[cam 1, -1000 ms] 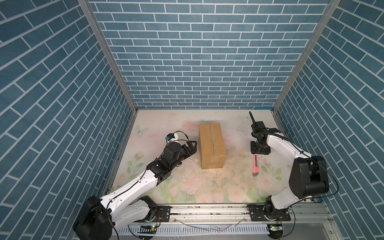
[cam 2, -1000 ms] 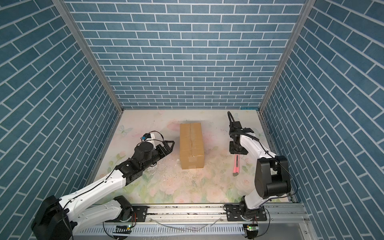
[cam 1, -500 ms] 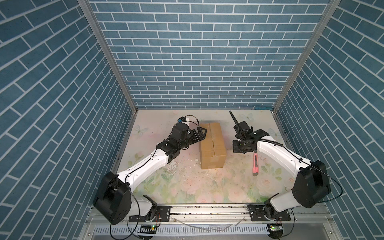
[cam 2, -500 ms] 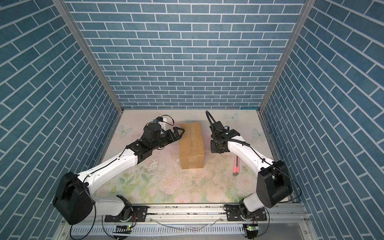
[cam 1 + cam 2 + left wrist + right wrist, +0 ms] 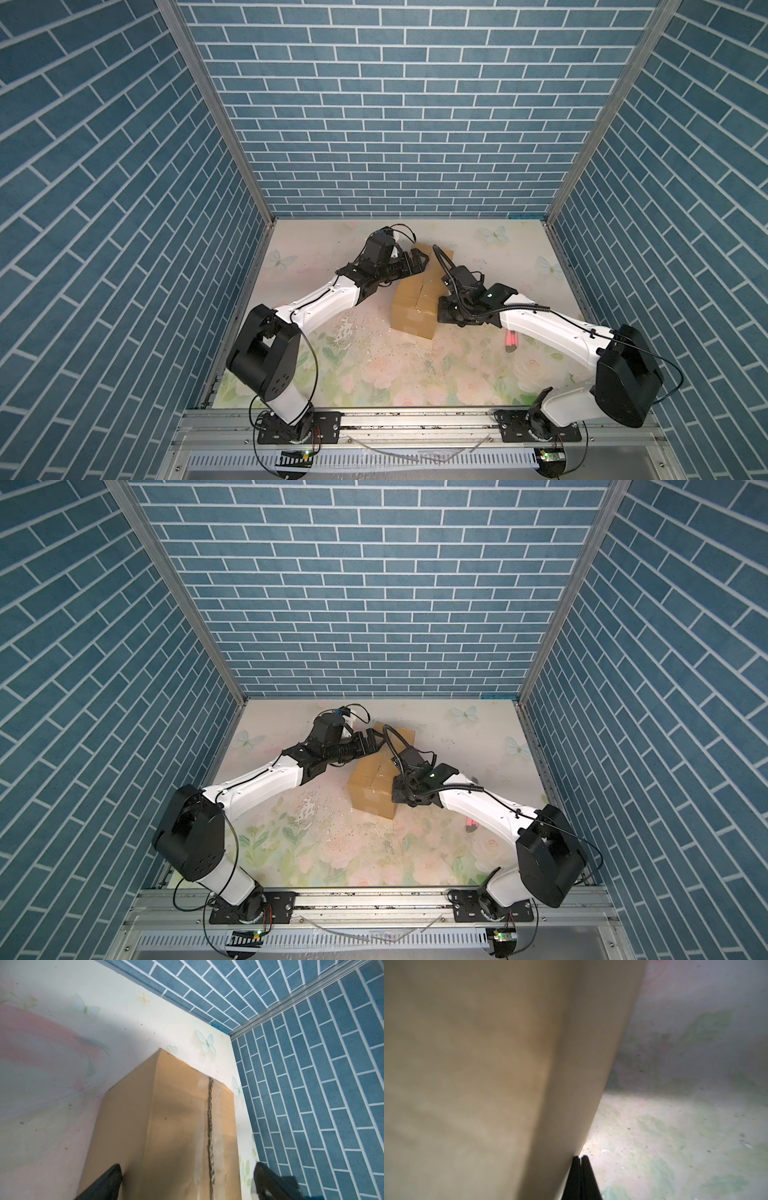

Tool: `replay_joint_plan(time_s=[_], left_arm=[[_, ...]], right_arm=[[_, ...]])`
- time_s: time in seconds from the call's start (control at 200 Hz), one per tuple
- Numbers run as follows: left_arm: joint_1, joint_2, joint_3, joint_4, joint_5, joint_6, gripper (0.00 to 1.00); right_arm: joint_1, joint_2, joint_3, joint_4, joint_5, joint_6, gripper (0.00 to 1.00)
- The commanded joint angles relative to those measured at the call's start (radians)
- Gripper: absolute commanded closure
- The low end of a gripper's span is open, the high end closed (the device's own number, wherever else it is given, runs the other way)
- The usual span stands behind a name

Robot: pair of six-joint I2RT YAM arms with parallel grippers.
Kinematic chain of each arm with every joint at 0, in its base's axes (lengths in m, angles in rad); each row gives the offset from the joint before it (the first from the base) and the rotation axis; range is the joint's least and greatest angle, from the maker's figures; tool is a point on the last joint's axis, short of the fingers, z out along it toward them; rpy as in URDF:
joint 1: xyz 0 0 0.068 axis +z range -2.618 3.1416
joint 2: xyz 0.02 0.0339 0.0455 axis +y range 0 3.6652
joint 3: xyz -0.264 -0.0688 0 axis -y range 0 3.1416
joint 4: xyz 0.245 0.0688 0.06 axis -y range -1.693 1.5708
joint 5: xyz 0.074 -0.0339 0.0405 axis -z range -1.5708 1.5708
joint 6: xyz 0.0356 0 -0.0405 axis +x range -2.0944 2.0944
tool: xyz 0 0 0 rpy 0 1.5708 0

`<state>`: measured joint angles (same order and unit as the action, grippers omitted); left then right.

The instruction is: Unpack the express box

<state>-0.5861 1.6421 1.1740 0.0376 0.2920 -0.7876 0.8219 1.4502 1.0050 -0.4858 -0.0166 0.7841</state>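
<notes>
One big floral table mat (image 5: 374,374) covers the whole floor. The express box (image 5: 415,303) sits around the middle of it, a bit skewed, with its long side running front to back. Its flaps are down flat, and in the left wrist view the express box (image 5: 166,1126) shows a dark seam along its top.

Next size down, the left gripper (image 5: 417,262) hangs over the far end of the box. Its fingers (image 5: 113,1178) are spread wide, one on each side of the top. Can't tell if they're actually touching cardboard.

The right gripper (image 5: 448,316) is down low at the box's right side wall, toward the near end. Its tips are pinched together on nothing and sit right up against the cardboard.

Smallest thing is a pink knife (image 5: 510,340) lying on the mat right of the box, well apart from it and partly hidden by the right arm (image 5: 540,328).
</notes>
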Motion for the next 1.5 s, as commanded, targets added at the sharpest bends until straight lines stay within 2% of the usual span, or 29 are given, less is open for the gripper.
replay_joint_plan(time_s=[0.0, 0.105, 0.235, 0.385, 0.475, 0.58, 0.69, 0.81, 0.925, 1.045, 1.245, 1.496], left_arm=[[0.013, 0.012, 0.055, 0.047, 0.044, 0.024, 0.0], [0.05, -0.009, 0.063, 0.045, 0.054, 0.025, 0.0], [0.125, -0.084, 0.053, -0.044, 0.049, 0.051, 0.0], [0.162, -0.194, 0.046, -0.201, 0.006, 0.116, 0.0], [0.159, -0.27, -0.005, -0.233, -0.007, 0.106, 0.0], [0.149, -0.392, -0.114, -0.233, -0.057, 0.06, 0.0], [0.119, -0.508, -0.199, -0.264, -0.127, 0.021, 0.0], [0.053, -0.602, -0.266, -0.308, -0.214, -0.027, 0.0], [-0.011, -0.655, -0.368, -0.218, -0.263, -0.116, 0.0], [-0.05, -0.647, -0.417, -0.169, -0.284, -0.167, 0.0], [-0.057, -0.619, -0.489, -0.065, -0.281, -0.242, 0.0], [-0.057, -0.53, -0.507, 0.054, -0.258, -0.27, 0.0]], right_arm=[[0.05, -0.016, -0.062, 0.203, -0.09, 0.105, 1.0], [0.059, -0.062, -0.14, 0.283, -0.114, 0.143, 1.0], [0.01, -0.192, -0.172, 0.119, -0.028, 0.112, 1.0], [-0.165, -0.343, -0.145, -0.084, -0.019, 0.004, 1.0], [-0.274, -0.368, -0.094, -0.163, -0.018, -0.091, 1.0], [-0.367, -0.3, -0.018, -0.212, 0.007, -0.193, 1.0], [-0.445, -0.189, 0.042, -0.161, -0.012, -0.258, 1.0], [-0.481, -0.058, 0.131, -0.096, -0.017, -0.316, 1.0], [-0.503, 0.061, 0.206, -0.035, -0.032, -0.344, 1.0], [-0.518, 0.163, 0.263, 0.029, -0.08, -0.363, 1.0], [-0.518, 0.308, 0.36, 0.053, -0.187, -0.407, 1.0], [-0.508, 0.347, 0.356, 0.083, -0.281, -0.424, 1.0]])
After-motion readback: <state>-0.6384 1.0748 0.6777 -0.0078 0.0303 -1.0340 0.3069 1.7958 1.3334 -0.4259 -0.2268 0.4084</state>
